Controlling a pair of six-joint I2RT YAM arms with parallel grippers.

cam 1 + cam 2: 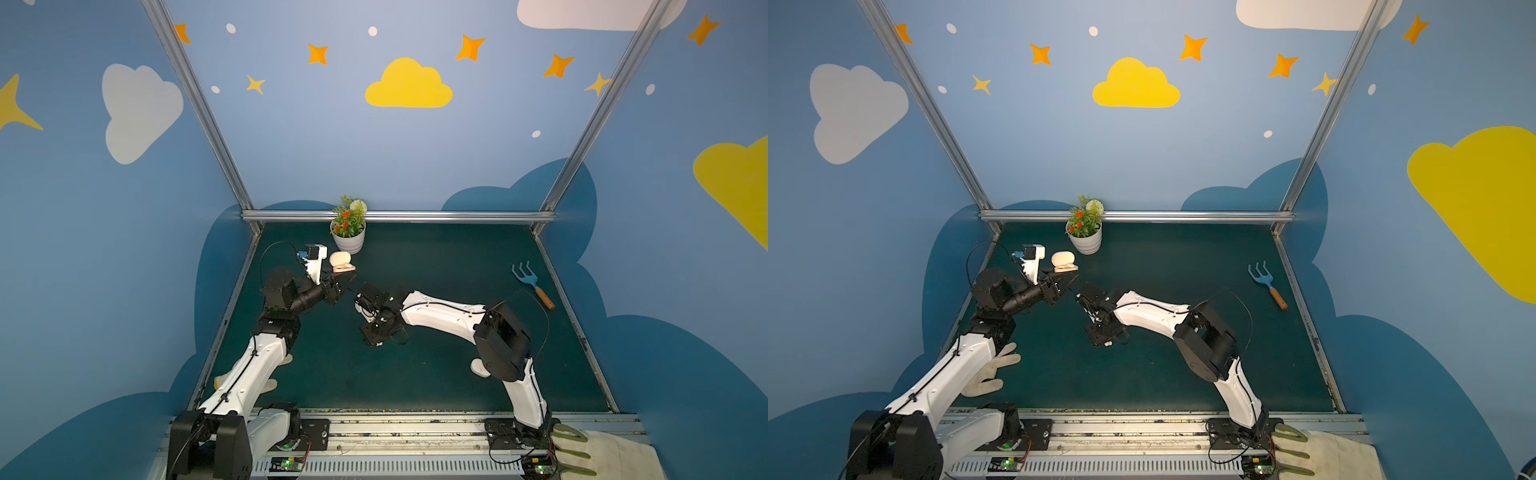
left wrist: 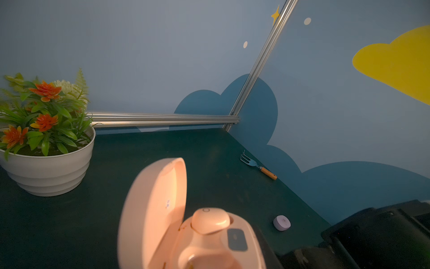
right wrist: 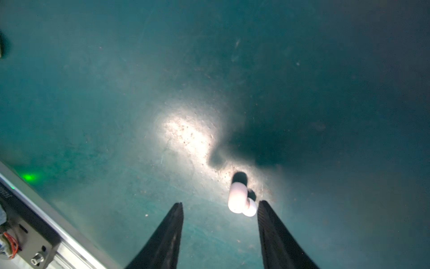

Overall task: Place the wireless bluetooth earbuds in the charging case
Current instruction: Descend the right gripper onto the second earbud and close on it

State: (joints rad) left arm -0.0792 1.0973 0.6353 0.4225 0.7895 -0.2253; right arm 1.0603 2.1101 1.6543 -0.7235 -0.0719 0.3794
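- In a top view, the left gripper (image 1: 344, 277) clamps the open charging case (image 1: 341, 262).
- Left wrist: a pink earbud (image 2: 209, 220) sits seated; tilting the case could spill it.
- Right wrist: the right gripper (image 3: 220, 203), jaws apart, straddles a whitish earbud (image 3: 237, 198) off-centre; closing may flick it away.

My left gripper (image 1: 348, 276) meets the open pink charging case (image 1: 340, 261) at eleven o'clock on the green mat (image 1: 436, 365), potted flowers (image 1: 348, 232) just beyond. My right gripper (image 1: 374, 340) points down near centre; a blue hand rake (image 1: 532, 284) lies at two o'clock.
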